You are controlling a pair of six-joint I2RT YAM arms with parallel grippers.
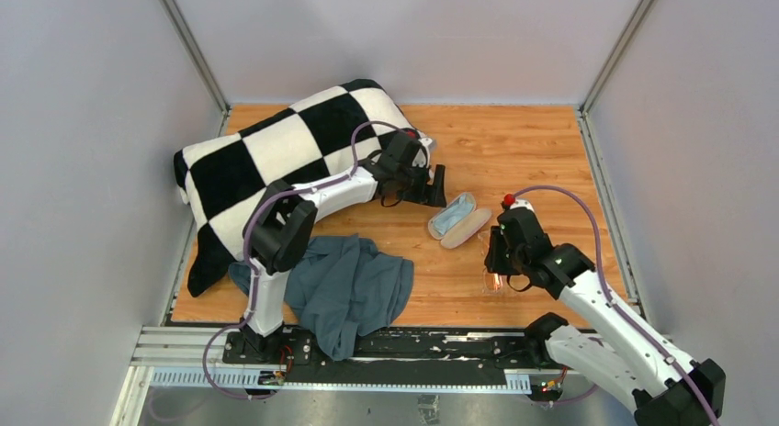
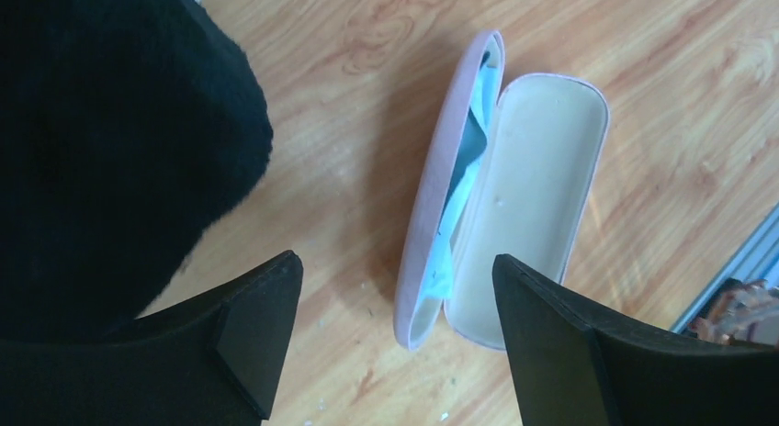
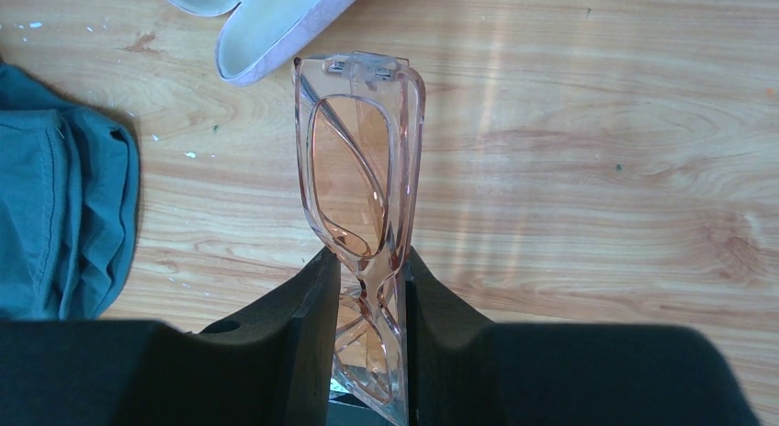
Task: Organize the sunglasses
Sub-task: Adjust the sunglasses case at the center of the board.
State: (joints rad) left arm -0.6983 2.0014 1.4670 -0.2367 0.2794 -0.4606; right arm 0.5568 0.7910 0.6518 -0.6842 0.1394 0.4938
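Amber-tinted plastic sat clamped between the two fingers of my right claw (image 3: 367, 270): the sunglasses (image 3: 354, 169), folded, were pinched at the bridge. One lens stuck out past my fingertips toward twelve o'clock in the right wrist view, and the other sat back between the fingers. I could not tell whether the frame touched the wooden table (image 3: 597, 169) beneath it. At eleven o'clock from the glasses lay one end of the pink case (image 3: 276, 27), and at nine o'clock a blue-grey garment (image 3: 55, 215) was crumpled on the wood.

My left claw (image 2: 395, 263) had its jaws wide apart with nothing between them. It hung over the near end of the case, which lay open on the table with its cream lining facing up. A light-blue cloth (image 2: 464, 178) was tucked in the half at nine o'clock of the hinge. A black-and-white checkered pillow (image 2: 110, 151) filled the wrist view from nine to eleven o'clock.

From above, the case sat at about ten o'clock from my right claw, between my two claws.
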